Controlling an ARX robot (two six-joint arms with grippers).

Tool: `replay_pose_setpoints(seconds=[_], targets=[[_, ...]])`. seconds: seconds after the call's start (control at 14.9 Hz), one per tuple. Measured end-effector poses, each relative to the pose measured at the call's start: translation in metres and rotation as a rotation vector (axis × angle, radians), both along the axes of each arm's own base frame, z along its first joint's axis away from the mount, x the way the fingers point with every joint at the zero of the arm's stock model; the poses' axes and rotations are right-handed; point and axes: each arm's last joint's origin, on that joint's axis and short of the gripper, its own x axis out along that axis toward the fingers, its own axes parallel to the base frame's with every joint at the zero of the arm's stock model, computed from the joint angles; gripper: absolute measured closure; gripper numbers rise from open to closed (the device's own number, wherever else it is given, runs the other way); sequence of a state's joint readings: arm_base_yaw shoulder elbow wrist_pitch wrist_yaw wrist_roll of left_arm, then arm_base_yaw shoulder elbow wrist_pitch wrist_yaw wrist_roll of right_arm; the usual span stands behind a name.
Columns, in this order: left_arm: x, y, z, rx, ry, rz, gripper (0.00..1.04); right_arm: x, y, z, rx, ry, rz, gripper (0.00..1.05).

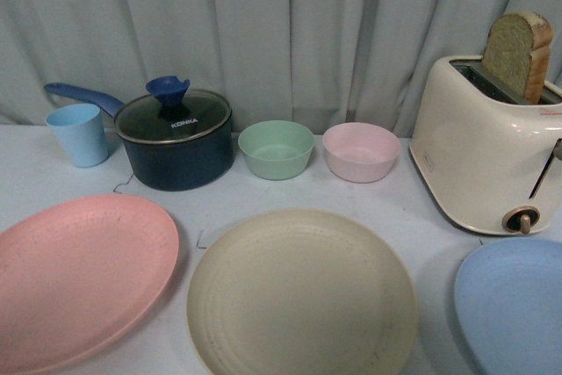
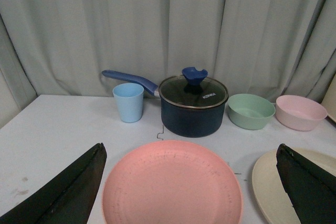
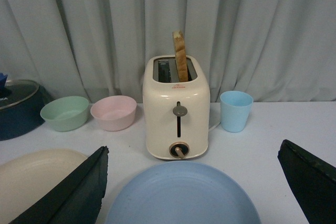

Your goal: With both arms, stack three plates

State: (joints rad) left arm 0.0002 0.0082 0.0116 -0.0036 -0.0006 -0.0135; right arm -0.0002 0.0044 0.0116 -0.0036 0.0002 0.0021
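On the worktop (image 1: 219, 208) the pink plate (image 1: 83, 278), beige plate (image 1: 299, 296) and blue plate (image 1: 514, 305) lie separately in a row; left end effector (image 2: 189, 182), jaws spread, faces the pink; right end effector (image 3: 194, 187), likewise spread, the blue.

Soft even light, faint shadows, slightly grainy

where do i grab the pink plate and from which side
The pink plate lies flat on the table, so only its shallow upturned rim offers a hold. Likely pinch the near rim, coming low from the robot's side, where the left gripper sits open.
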Motion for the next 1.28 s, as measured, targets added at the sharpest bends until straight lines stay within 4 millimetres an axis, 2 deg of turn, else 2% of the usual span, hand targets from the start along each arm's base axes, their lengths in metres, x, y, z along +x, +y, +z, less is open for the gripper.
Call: replay_pose_setpoints(seconds=[1.28], targets=[[0.0000, 0.0000, 0.0000, 0.000, 0.000, 0.000, 0.07, 0.0000, 0.0000, 0.0000, 0.000, 0.000, 0.000, 0.06]])
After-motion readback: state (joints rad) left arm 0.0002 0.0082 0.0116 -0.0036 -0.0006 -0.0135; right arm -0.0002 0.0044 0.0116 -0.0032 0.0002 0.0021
